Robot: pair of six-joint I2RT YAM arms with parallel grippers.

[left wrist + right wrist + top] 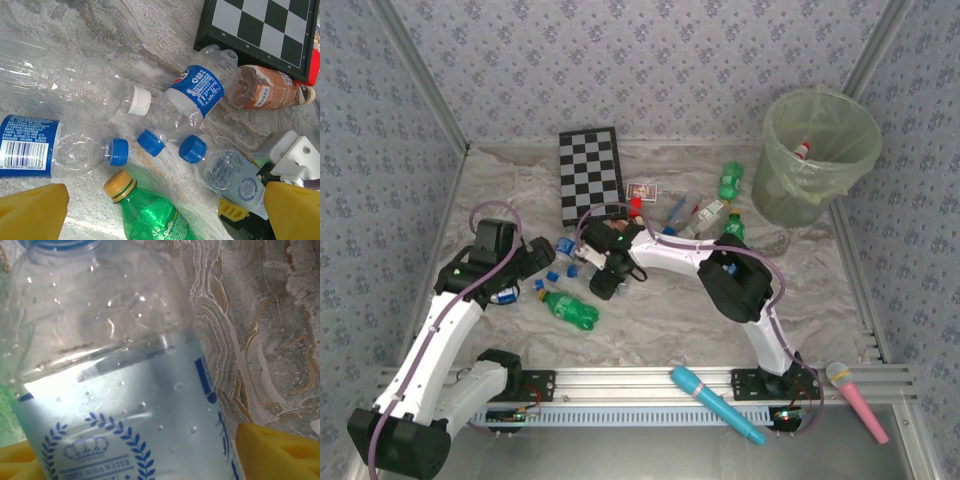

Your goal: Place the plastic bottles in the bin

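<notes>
Right gripper [132,457] is straddling a clear bottle with a crown label [125,405], one yellow finger either side. Honestly can't tell if it's pinching. Left gripper [162,202] is spread wide over a heap of blue-capped bottles [192,100] and a green bottle [150,220]. It all lies on a marbled cloth [720,320], boxed in by flowery blue wallpaper [620,60]. A chessboard [590,175] sits just behind the heap, with more bottles [720,205] between heap and bin [790,195]. The bin's in the far right corner, well apart, with one bottle inside. Two toy mics [715,403] rest on the front rail [620,380].
</notes>
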